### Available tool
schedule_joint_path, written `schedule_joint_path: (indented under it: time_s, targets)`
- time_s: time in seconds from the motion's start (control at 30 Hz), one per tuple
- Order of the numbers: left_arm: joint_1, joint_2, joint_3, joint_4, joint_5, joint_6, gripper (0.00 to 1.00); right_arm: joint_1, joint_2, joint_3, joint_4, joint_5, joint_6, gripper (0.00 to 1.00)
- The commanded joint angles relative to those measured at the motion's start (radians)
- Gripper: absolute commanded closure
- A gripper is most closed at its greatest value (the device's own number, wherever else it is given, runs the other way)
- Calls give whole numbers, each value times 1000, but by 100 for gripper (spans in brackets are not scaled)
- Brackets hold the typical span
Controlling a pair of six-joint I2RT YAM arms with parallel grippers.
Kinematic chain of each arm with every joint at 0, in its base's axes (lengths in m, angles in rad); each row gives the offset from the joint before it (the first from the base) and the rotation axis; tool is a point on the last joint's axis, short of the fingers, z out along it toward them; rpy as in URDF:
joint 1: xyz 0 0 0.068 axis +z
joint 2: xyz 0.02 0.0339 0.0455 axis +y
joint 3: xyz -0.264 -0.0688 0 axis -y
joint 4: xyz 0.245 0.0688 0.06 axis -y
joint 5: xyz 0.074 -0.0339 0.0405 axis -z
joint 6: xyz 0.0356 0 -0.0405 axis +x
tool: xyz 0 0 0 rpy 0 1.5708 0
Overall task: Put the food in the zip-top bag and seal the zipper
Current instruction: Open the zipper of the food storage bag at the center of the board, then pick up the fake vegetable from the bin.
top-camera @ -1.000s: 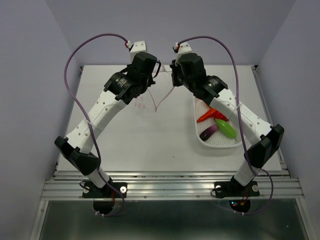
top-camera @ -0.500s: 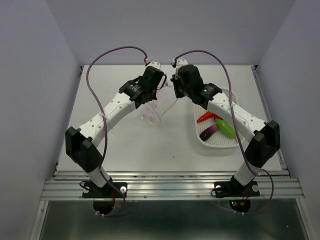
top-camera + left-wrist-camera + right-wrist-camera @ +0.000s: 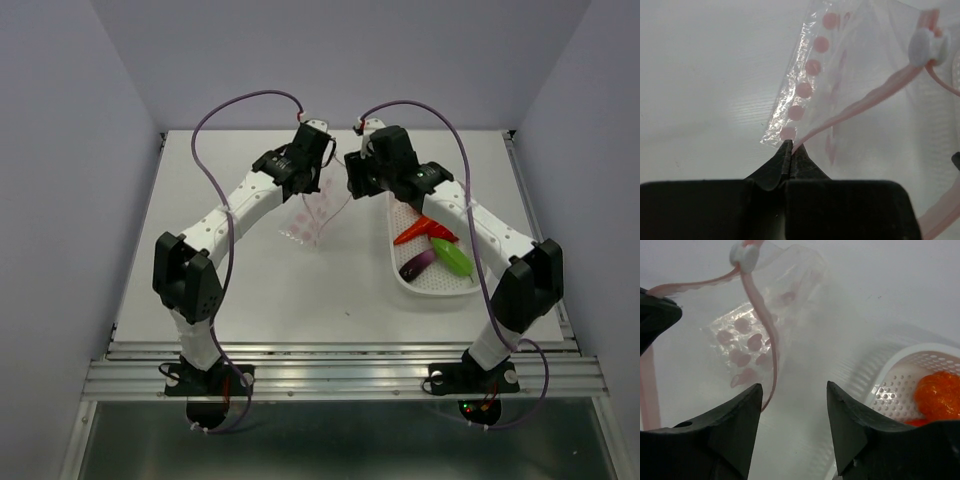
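Note:
The zip-top bag [image 3: 308, 217] hangs crumpled above the table's middle back, clear with pink dots [image 3: 812, 67]. My left gripper [image 3: 791, 146] [image 3: 326, 182] is shut on the end of the pink zipper [image 3: 875, 97], whose white slider tab [image 3: 925, 45] [image 3: 742, 253] sits further along. My right gripper [image 3: 794, 387] [image 3: 351, 186] stands open just right of the bag, the zipper's loose strip [image 3: 771, 355] hanging beside its left finger, nothing between the jaws. The food lies in the basket: a red-orange carrot [image 3: 417, 234], purple eggplant [image 3: 417, 266], green pod [image 3: 453, 258] and orange fruit [image 3: 940, 396].
The white perforated oval basket [image 3: 437, 292] [image 3: 895, 385] stands on the right side of the table, partly under my right arm. Grey walls close in the table at back and sides. Purple cables loop above both arms.
My right gripper has opened and let go of the zipper strip. My left arm has come down, carrying the bag's edge with it.

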Motion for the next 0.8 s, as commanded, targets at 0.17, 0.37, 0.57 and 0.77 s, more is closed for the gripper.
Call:
schedule_joint_path:
  time_s: [0.17,0.37,0.57,0.77]
  targets:
    - [3,55,98,-12,46,14,100,-3,-125,15,-8,-160,11,17]
    - [2,75,112,-9,63,14,100,-171,-246,-84,-17,-162,83,0]
    - [2,75,106,-5,74,16,100,-308,-369,-321,-173,6,123,0]
    - [2,64,102,-3,84,19,100,-308,-415,-448,-287,127,90,0]
